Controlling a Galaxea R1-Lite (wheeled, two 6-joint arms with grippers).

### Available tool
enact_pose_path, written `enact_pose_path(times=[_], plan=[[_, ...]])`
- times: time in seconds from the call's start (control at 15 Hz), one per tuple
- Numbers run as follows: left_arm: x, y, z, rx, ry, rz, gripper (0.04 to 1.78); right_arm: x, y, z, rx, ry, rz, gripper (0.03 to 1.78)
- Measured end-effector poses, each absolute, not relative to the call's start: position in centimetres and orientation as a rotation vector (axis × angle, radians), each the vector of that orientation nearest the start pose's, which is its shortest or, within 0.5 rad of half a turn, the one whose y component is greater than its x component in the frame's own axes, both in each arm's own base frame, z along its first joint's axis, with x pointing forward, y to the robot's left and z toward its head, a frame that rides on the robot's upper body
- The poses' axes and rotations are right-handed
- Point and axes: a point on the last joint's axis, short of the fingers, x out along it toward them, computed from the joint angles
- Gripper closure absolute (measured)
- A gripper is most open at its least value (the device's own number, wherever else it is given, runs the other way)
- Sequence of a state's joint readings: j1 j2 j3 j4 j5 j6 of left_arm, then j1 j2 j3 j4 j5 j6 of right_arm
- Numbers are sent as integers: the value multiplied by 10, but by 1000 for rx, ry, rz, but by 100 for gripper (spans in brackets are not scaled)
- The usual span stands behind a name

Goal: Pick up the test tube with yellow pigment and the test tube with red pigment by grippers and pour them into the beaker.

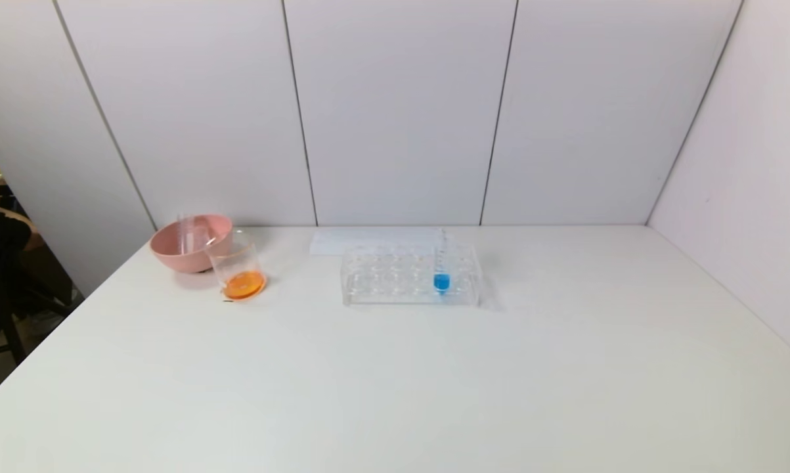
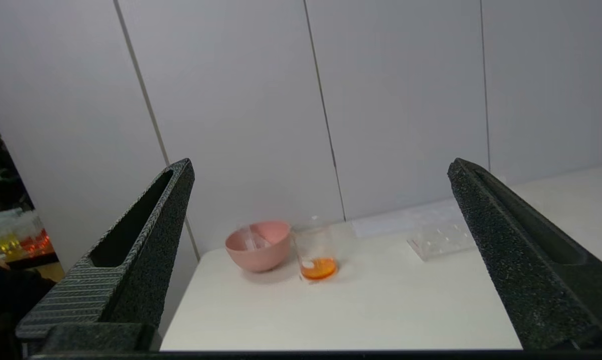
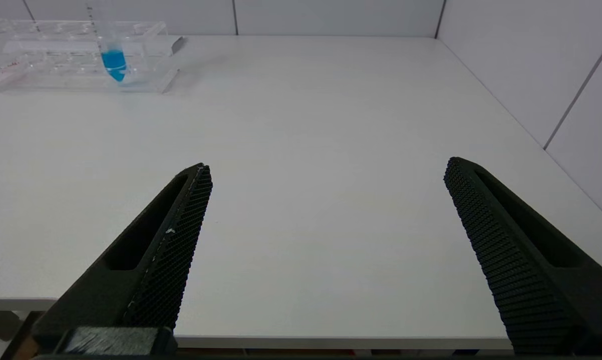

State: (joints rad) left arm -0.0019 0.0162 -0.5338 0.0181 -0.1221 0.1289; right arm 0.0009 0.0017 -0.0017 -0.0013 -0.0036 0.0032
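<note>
1. With orange liquid already in the beaker beside the pink bowl, two clear tubes stand in that bowl; the yellow and red tubes are nowhere identifiable.
2. Left claw and right claw hang wide, empty, off the counter's near edge.
3. Risk: reaching past could tip the beaker; room lies open elsewhere.

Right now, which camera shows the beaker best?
The head view: the beaker stands unobstructed beside the pink bowl, orange liquid inside. The left wrist view shows it farther off; the right wrist view misses it.
</note>
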Motion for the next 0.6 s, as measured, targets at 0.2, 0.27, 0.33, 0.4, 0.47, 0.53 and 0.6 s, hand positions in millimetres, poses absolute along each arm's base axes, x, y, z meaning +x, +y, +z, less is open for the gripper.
enact_pose_path(times=[0.2,0.27,0.33,0.4,0.47,0.53,0.6], plan=[[-75,-2,188,151,-632,-43,4,-23,0,76,3,-1,-2,11],[-67,-2,177,150,-638,-36,4,-23,0,76,3,-1,-2,11],[-58,-2,165,148,-630,-32,4,-23,0,76,3,-1,-2,11],[-51,-2,153,147,-615,-30,4,-23,0,76,3,-1,-3,11],[-44,-1,142,144,-589,-25,4,-23,0,76,3,-1,-2,11],[-40,-1,133,139,-545,-10,4,-23,0,76,3,-1,-2,11],[-36,-1,126,136,-494,-4,4,-23,0,76,3,-1,-2,11]])
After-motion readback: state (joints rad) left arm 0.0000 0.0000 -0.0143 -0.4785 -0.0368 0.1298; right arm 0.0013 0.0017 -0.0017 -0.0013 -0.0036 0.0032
